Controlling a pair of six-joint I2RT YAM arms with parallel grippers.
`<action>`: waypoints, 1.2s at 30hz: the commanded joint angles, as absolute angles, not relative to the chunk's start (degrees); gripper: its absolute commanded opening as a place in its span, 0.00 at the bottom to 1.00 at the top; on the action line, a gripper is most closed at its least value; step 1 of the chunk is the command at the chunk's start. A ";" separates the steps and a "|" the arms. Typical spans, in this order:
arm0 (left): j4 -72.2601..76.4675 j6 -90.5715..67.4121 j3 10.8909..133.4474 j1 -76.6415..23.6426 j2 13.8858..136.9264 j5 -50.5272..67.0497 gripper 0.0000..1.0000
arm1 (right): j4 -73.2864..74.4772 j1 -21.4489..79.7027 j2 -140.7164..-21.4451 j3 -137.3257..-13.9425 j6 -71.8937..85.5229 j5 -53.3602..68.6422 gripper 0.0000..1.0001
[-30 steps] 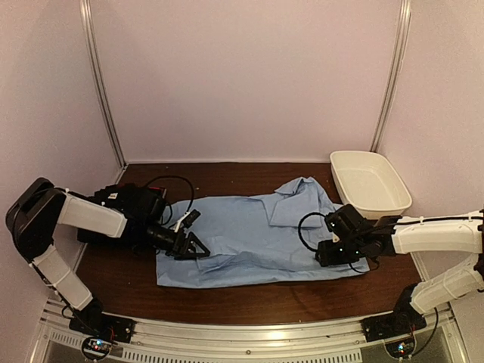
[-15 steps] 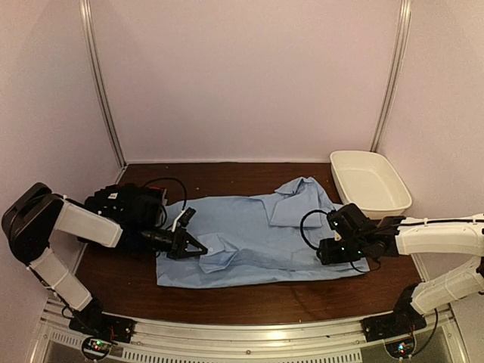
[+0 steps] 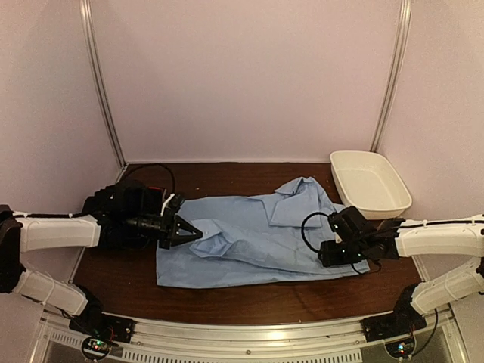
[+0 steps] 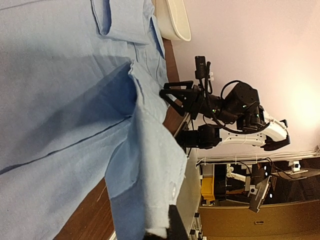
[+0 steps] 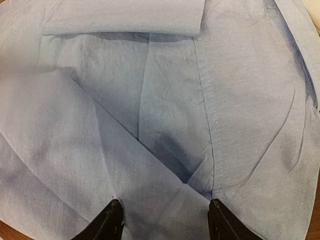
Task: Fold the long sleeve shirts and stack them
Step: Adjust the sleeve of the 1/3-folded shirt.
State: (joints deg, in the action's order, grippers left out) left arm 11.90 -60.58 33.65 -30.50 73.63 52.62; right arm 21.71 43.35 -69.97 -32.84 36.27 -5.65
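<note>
From above, our left gripper is pinched shut on a lifted edge of the light blue shirt. The shirt's long axis runs straight off its tips toward our right gripper at the far end.

Left wrist: the raised fold hangs right at our tips, with the rest spreading ahead.

Right wrist: jaws spread wide, holding nothing, with cloth directly beneath. The left looks better placed to carry the fold across.

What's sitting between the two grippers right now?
Only the blue shirt: in the top view its cloth runs unbroken from the left gripper to the right gripper, with a raised fold near the left one. Nothing else lies there.
</note>
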 commanded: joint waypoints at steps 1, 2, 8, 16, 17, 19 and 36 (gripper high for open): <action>13.18 -65.55 30.69 -31.38 73.07 52.87 0.00 | 19.70 43.21 -70.11 -31.84 35.97 -6.39 0.60; 13.63 -65.87 29.99 -31.71 72.96 52.62 0.00 | 19.75 43.19 -70.20 -31.83 35.97 -6.40 0.59; 13.06 -63.11 27.63 -31.90 75.95 49.60 0.03 | 19.11 43.18 -69.81 -30.98 36.17 -6.38 0.60; -2.33 -46.21 35.66 -31.90 85.00 36.78 0.13 | 18.60 43.42 -68.90 -31.41 35.58 -6.77 0.60; -4.18 -44.54 36.70 -31.90 85.95 34.93 0.14 | 18.47 43.45 -68.55 -31.54 35.41 -6.58 0.60; -8.07 -41.66 38.45 -31.90 87.14 31.31 0.17 | 18.54 43.70 -68.23 -31.93 35.04 -6.58 0.60; -9.43 -31.21 42.91 -33.96 76.06 21.22 0.45 | 16.72 46.90 -68.52 -33.91 33.73 -6.13 0.58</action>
State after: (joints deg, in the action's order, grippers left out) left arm -17.76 -32.60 43.40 -32.03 79.24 20.14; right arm 19.16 45.76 -69.14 -31.73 34.54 -5.61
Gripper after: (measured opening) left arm 0.427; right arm 0.586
